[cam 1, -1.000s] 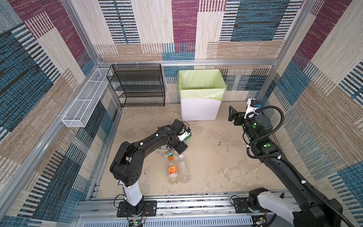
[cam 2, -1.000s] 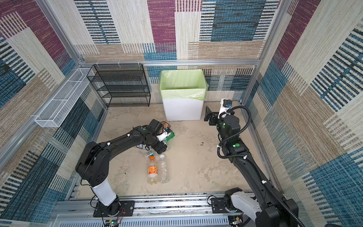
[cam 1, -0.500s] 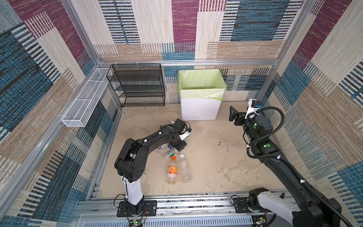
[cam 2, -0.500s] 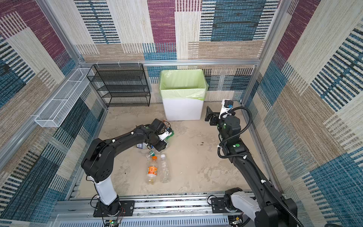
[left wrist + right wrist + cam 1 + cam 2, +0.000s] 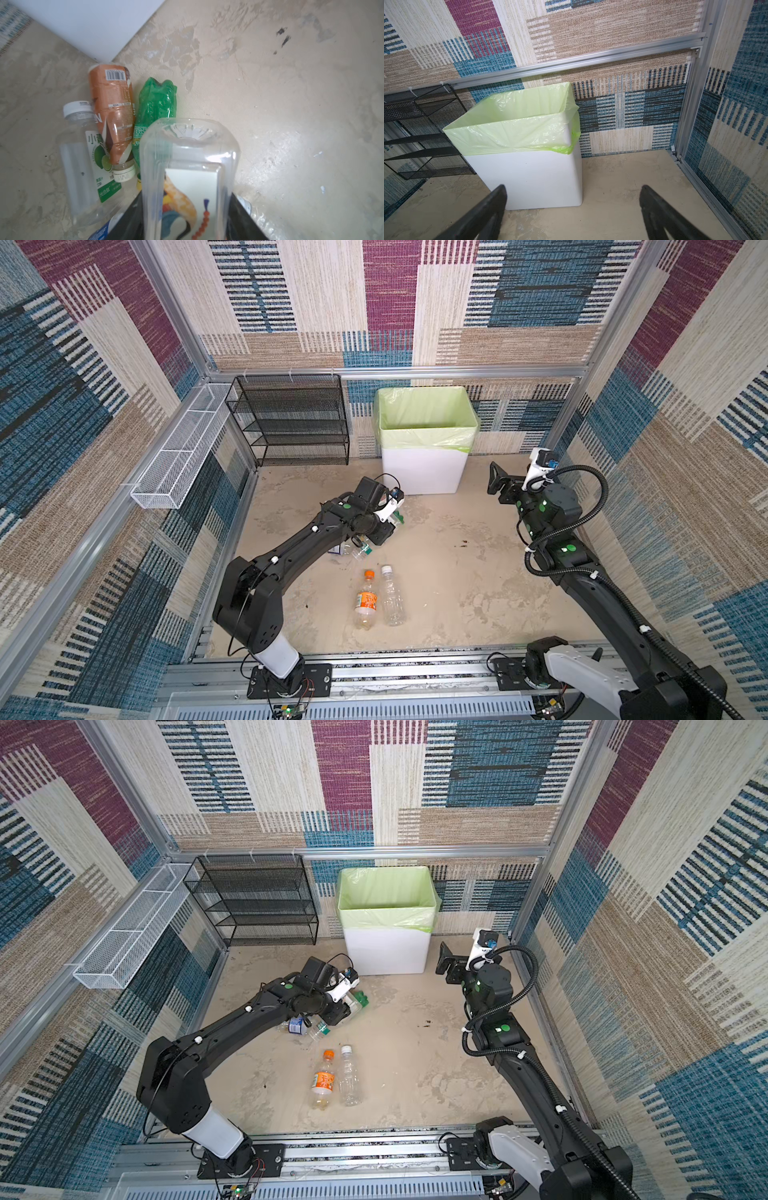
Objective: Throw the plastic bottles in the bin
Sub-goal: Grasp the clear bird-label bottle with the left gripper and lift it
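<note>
Beige floor [image 5: 291, 104], clear labelled bottle [image 5: 187, 158] between fingers [image 5: 133, 220]

The bin [image 5: 419, 477] is white with a pale green bag [image 5: 424, 423]. The rack [image 5: 291, 418] is black, the wire basket [image 5: 178, 452] white. The walls [image 5: 390, 302] have blue, purple, tan and cream striped patches. The orange-label bottle [image 5: 365, 600] has an orange cap. The green bottle [image 5: 155, 108] has a green label. The clear square bottle [image 5: 187, 158] shows a white, orange and blue label.
</note>
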You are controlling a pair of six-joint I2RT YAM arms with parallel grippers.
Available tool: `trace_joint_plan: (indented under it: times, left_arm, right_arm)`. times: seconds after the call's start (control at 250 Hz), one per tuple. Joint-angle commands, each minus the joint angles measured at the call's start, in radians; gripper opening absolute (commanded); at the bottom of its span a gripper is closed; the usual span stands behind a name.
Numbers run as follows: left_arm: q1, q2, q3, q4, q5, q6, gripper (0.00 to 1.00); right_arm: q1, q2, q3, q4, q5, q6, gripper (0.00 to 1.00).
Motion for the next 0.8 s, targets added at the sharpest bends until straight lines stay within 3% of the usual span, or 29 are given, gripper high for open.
trace_joint_plan:
  times: [0.0, 0.168, 0.448, 0.612, 0.796]
  left_arm:
    - [-0.001, -0.084, -0.009, 0.106, 0.033, -0.034, 0.51]
    - [0.0, -0.24, -0.08, 0.314, 0.059, -0.057, 0.55]
    - [0.003, -0.429, -0.264, 0.9, 0.113, -0.095, 0.56]
    - [0.003, -0.49, -0.362, 1.28, 0.108, -0.075, 0.56]
    - [0.002, -0.505, -0.395, 1.571, 0.116, -0.056, 0.57]
  right_arm:
    - [0.001, 0.013, 0.01, -0.021, 0.004, 0.016, 0.99]
    - [0.001, 0.033, 0.021, -0.05, -0.002, 0.023, 0.99]
    - [0.001, 0.057, 0.063, -0.061, -0.027, 0.033, 0.97]
    - [0.001, 0.03, 0.044, -0.062, -0.022, 0.043, 0.96]
    - [0.001, -0.017, -0.007, -0.033, -0.007, 0.057, 0.95]
